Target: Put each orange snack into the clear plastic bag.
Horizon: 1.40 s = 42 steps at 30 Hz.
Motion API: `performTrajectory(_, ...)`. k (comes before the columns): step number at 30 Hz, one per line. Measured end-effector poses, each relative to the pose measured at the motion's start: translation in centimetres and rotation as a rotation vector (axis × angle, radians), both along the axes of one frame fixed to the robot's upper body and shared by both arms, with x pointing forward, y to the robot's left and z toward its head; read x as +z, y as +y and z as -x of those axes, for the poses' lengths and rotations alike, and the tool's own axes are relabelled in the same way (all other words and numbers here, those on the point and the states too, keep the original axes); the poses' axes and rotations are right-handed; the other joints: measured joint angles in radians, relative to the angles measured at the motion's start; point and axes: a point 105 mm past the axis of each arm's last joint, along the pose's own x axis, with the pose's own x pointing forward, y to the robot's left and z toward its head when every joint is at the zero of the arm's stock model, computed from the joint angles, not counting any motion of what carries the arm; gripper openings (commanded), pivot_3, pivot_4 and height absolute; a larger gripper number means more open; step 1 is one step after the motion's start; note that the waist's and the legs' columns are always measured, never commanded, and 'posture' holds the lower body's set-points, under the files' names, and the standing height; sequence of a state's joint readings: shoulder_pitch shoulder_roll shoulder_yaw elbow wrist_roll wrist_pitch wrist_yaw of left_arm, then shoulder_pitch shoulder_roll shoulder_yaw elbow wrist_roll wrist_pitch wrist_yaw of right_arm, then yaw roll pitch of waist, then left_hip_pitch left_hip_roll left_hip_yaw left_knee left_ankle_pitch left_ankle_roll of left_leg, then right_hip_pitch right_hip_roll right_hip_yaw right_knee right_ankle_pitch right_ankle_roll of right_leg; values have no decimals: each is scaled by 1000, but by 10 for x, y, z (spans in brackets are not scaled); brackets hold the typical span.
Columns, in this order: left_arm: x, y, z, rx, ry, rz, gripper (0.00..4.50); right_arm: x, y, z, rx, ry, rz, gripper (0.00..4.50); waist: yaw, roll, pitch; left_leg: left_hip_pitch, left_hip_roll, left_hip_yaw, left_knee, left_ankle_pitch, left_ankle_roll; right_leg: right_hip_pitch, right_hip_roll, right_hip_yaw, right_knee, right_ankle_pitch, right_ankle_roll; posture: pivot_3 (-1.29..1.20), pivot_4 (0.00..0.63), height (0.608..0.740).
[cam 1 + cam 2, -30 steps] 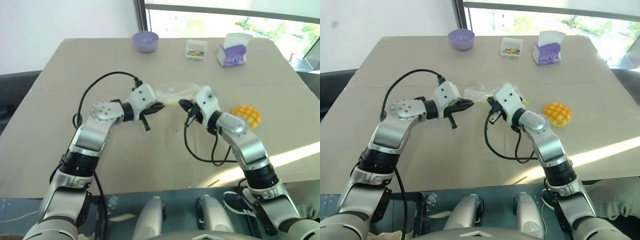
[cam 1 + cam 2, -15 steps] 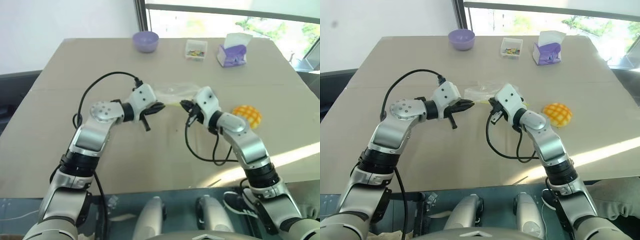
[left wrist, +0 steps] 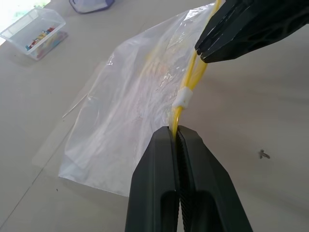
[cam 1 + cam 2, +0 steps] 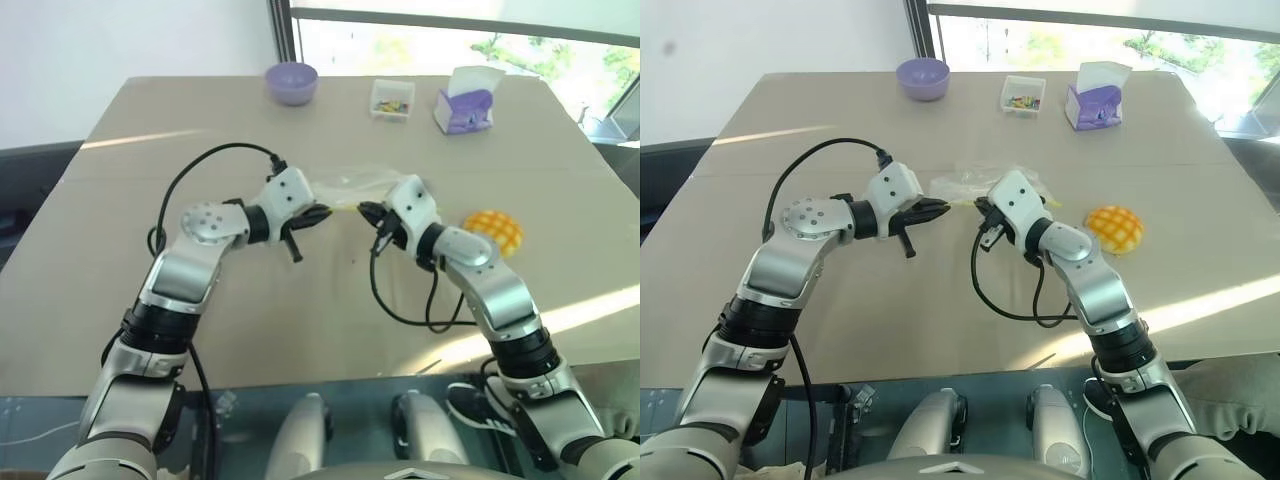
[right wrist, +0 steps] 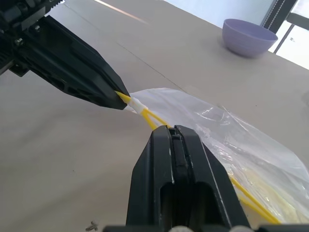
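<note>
While both arms are hovering over the near middle of the table [image 4: 120,300], each is pinching the yellow zip strip [image 3: 186,94] of the clear plastic bag [image 3: 130,111]: the left gripper [image 4: 318,213] is clenched on one end, the right gripper [image 4: 366,210] is clamped on the strip close by, and a small white slider is sitting between them. Judging by this, the bag-opening step is in hand, and the next move is calling for the two grips to draw apart until the mouth is gaping. Behind the grippers the bag is trailing flat across the tabletop. Off to the robot's right, well apart from the bag, the orange snack [image 4: 494,231] is resting untouched. Farther back, a purple bowl [image 4: 290,82], a small clear box [image 4: 391,98] and a tissue box [image 4: 464,100] are lining the far edge. Compared with a second ago, both grippers are keeping their places and grips; nothing is shifting.
</note>
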State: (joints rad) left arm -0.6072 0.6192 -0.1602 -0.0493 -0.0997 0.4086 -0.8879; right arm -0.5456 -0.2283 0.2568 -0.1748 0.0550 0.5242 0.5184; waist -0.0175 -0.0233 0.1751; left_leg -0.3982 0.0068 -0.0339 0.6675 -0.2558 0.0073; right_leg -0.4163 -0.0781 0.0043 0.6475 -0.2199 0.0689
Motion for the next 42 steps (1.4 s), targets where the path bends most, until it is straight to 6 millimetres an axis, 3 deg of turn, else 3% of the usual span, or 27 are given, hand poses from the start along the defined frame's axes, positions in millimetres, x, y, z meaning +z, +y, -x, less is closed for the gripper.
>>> performTrajectory(17, 2, -4, 3, -15, 0, 16, 0, -8, -2, -5, -30, 31, 0, 52, 0, 0, 0, 0, 0, 0, 0, 0, 0, 0, 0, 0, 0, 0, 0, 0, 150, 740)
performTrajectory(24, 3, -4, 1, 2, 0, 24, 0, 3, -9, 2, -8, 31, -24, 52, 0, 0, 0, 0, 0, 0, 0, 0, 0, 0, 0, 0, 0, 0, 0, 0, 150, 740)
performTrajectory(42, 5, -7, 1, -13, -9, 29, 0, -6, -7, -1, -39, 103, -65, 52, 0, 0, 0, 0, 0, 0, 0, 0, 0, 0, 0, 0, 0, 0, 0, 0, 150, 740)
